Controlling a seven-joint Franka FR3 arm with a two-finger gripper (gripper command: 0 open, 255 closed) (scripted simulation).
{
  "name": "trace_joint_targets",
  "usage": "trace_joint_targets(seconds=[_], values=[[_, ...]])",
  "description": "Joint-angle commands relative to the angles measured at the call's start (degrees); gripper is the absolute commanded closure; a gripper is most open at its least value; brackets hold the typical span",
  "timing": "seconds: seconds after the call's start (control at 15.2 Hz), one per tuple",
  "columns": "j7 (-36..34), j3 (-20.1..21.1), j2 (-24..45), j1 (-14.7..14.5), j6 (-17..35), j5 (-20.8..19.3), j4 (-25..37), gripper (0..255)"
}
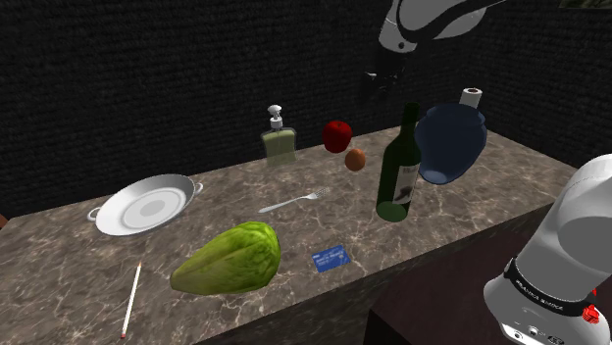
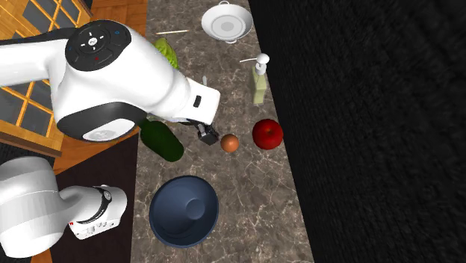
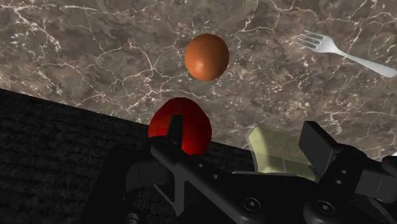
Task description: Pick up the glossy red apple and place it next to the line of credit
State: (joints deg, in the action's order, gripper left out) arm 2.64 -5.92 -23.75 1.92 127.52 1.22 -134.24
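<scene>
my tool (image 3: 245, 141) hangs above the table (image 1: 294, 230), fingers spread and pinching nothing. the red apple (image 1: 336, 135) sits at the table's far edge against the dark wall, with the soap bottle (image 1: 279, 137) on the shoulder view's left and an orange-brown ball (image 1: 355, 159) just beside it. the blue card (image 1: 331, 258) lies at the near edge, well apart from the apple.

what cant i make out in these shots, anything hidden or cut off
- Blue card, shoulder view: its print is too small to read.
- Green bottle, second exterior view: the white arm covers much of it.
- Red apple, wrist view: one of the open jaws covers part of it.
- Fork, wrist view: its handle is cut off by the picture's edge.
</scene>
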Motion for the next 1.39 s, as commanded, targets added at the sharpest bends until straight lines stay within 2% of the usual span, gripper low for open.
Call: trace_joint_targets(seconds=[0.0,0.46,0.86,1.32], values=[[1.7,-0.9,4.1,0.1,3.8,-0.1,1.2,0],[6.3,-2.8,18.3,0.0,14.6,1.1,7.8,0],[10.8,-3.4,31.1,0.6,20.9,3.7,16.8,0],[11.8,-3.0,35.4,1.0,24.0,5.2,17.9,0]])
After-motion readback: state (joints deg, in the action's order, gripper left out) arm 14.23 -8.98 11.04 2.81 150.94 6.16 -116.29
